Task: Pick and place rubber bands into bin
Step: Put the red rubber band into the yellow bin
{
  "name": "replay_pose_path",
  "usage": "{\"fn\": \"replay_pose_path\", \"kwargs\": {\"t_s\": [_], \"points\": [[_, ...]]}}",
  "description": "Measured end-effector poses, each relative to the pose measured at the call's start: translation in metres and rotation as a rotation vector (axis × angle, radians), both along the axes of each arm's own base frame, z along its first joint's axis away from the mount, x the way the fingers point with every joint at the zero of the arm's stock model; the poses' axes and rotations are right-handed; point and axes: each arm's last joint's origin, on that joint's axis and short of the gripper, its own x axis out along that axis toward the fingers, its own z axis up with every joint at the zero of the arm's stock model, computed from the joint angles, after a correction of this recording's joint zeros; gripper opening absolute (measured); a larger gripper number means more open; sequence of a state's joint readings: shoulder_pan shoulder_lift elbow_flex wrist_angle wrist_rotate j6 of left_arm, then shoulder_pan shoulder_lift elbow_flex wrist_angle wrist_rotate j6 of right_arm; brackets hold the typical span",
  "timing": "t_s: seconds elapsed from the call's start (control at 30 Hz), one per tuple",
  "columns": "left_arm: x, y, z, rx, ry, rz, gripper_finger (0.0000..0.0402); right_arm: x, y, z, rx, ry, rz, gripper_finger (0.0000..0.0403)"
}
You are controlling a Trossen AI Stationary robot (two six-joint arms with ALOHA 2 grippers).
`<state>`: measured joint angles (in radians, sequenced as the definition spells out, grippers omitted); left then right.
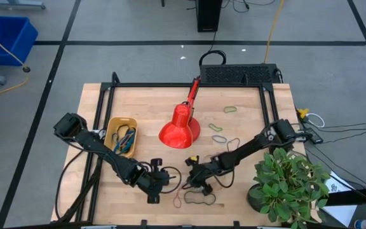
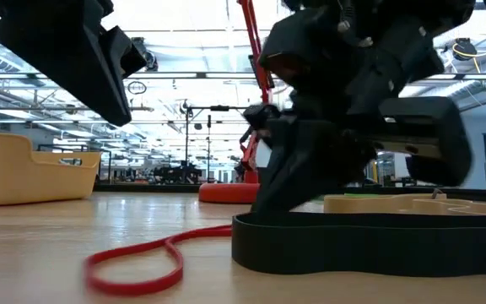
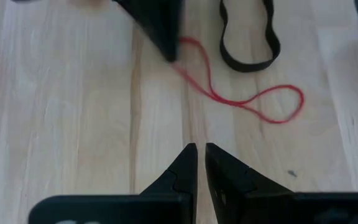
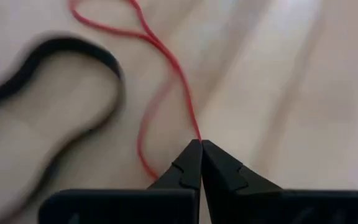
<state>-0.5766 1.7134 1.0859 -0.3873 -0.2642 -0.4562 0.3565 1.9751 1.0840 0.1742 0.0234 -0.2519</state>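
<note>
Surface: light wooden surface (image 1: 151, 102) inside a black frame; both arms work at its near edge.

Right claw: right claw (image 4: 199, 144) is low at the near middle of the surface, fingers pressed together on the thin red rubber band (image 4: 166, 59). The right wrist view shows the red strand running straight into the closed fingertips.

Red rubber band: lies slack on the wood, forming a loop (image 3: 272, 106) on the side toward the left arm; in the low view it trails across the board as a flat loop (image 2: 137, 262).

Left claw: left claw (image 3: 201, 151) is close to the right one, near the front edge, fingers closed with only a hairline gap and nothing between them. It points at the red loop without touching it.

Black rubber band: a wide black rubber band (image 3: 248, 43) lies flat just beside the red one; it fills the foreground of the low view (image 2: 369, 245).

Other rubber bands: loose rubber bands (image 1: 224, 133) lie scattered on the right half of the surface, between the lamp and the plant; one green one (image 1: 230, 109) is farther back.

Bin: yellow-orange bin (image 1: 111, 135) sits on the left part of the surface, well apart from both claws, with several bands inside (image 1: 126, 140).

Lamp: red desk lamp (image 1: 180, 130) stands mid-surface.

Plant: potted green plant (image 1: 288, 184) at the near right corner.
</note>
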Motion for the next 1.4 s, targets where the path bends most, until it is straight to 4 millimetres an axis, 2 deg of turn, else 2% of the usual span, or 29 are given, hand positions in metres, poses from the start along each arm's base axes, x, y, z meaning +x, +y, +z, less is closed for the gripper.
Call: {"fn": "replay_pose_path", "kwargs": {"t_s": [0.37,0.53,0.63,0.87,1.0,1.27,1.4], "points": [[0.005,0.003,0.002,-0.003,-0.037,0.036,0.0040,-0.004,-0.010,0.063,-0.034,-0.193,-0.117,0.0000],[0.010,0.012,0.002,0.019,-0.059,0.091,0.0045,-0.006,-0.012,0.079,-0.045,-0.258,-0.144,0.0000],[0.013,0.016,0.003,0.014,-0.070,0.108,0.0067,-0.006,-0.012,0.083,-0.047,-0.281,-0.140,0.0000],[0.017,0.023,0.003,-0.018,-0.072,0.172,0.0159,-0.007,-0.012,0.080,-0.058,-0.259,-0.139,0.0000],[0.019,0.025,0.003,-0.023,-0.076,0.184,0.0192,-0.006,-0.013,0.081,-0.058,-0.262,-0.142,0.0000],[0.033,0.029,0.013,-0.106,-0.224,0.257,0.0209,-0.004,-0.020,0.081,-0.061,-0.262,-0.160,0.0000],[0.036,0.034,0.014,-0.107,-0.229,0.273,0.0209,-0.004,-0.020,0.081,-0.062,-0.263,-0.160,0.0000]]}}
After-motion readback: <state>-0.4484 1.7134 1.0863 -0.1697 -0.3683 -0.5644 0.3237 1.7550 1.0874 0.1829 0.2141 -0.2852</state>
